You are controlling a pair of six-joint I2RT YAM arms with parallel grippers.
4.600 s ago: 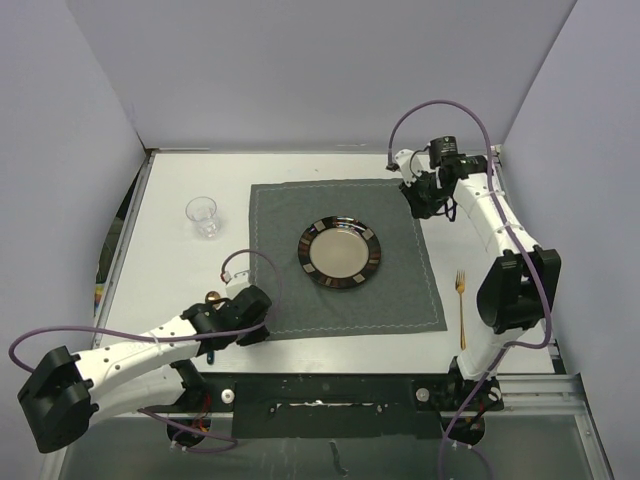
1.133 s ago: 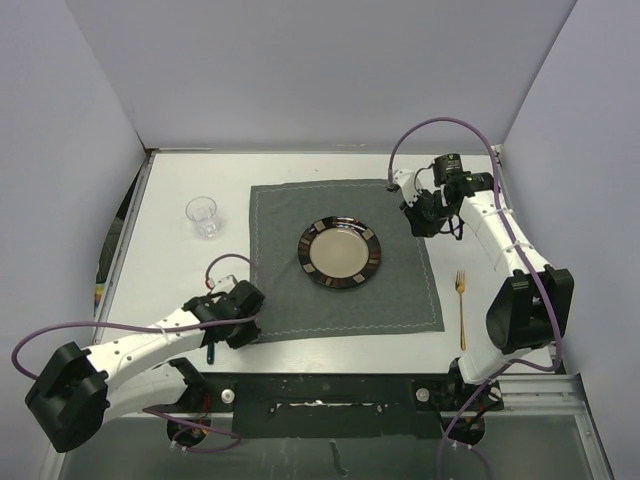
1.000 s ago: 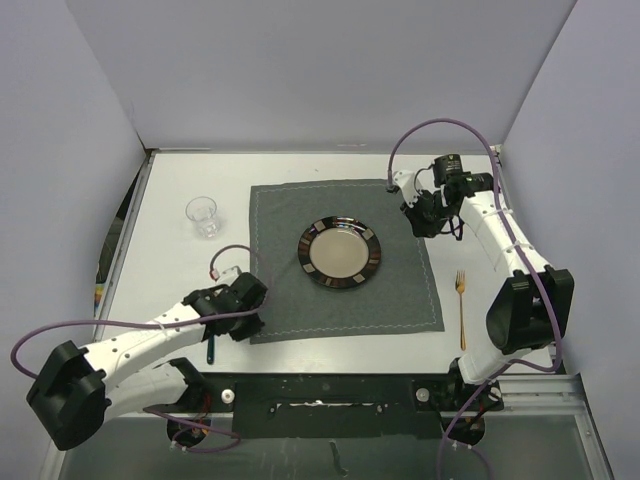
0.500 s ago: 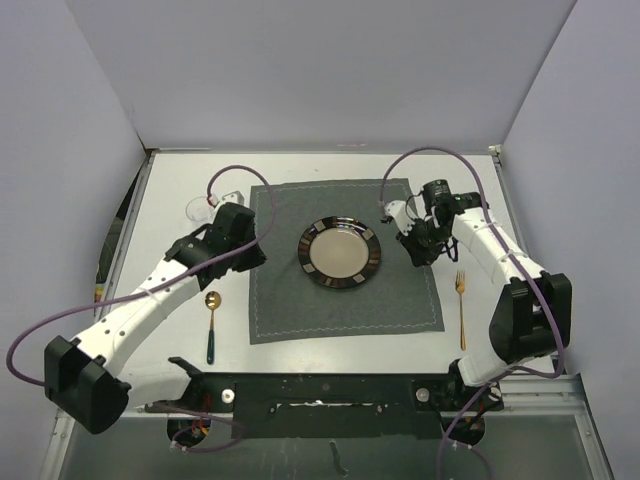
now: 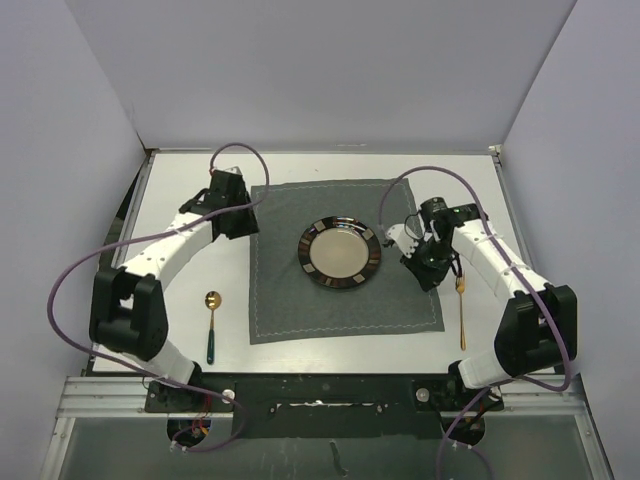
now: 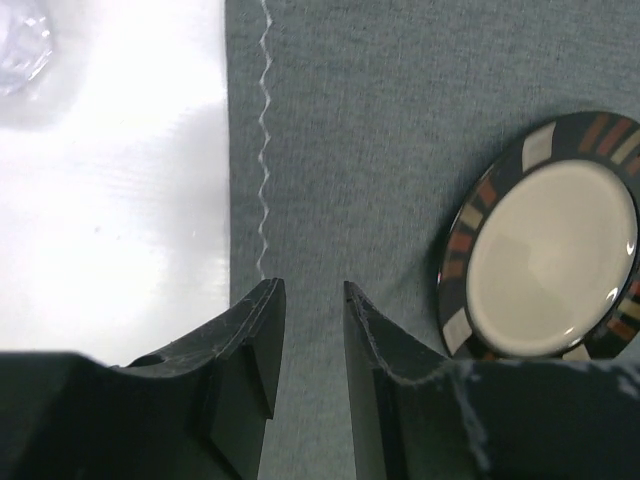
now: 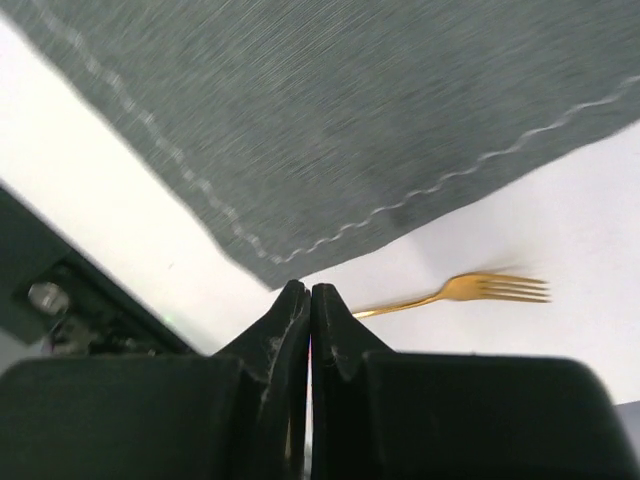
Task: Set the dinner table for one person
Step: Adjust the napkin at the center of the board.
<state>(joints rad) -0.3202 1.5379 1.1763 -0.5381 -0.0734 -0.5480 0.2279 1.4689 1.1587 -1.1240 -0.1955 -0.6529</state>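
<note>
While the left gripper [image 6: 308, 290] hovers slightly parted and empty over the grey placemat's [image 5: 340, 310] upper-left edge, a gold spoon [image 5: 211, 328] lies lower left on the white dinner table [image 5: 330, 165]. The right gripper [image 7: 310, 290], pinched shut and empty, is nearer the gold fork [image 5: 461, 312], just left of it, long axis vertical overhead. No writing shows.

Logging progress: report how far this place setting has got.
Done: the round dark plate with a striped rim sits on the dark grey stitched cloth placemat on the white tabletop; the gold spoon with a dark handle lies left of the mat, the gold fork right. In hand: nothing; left gripper open, right gripper shut, both empty. Remaining: possibly placing the clear glass.
</note>
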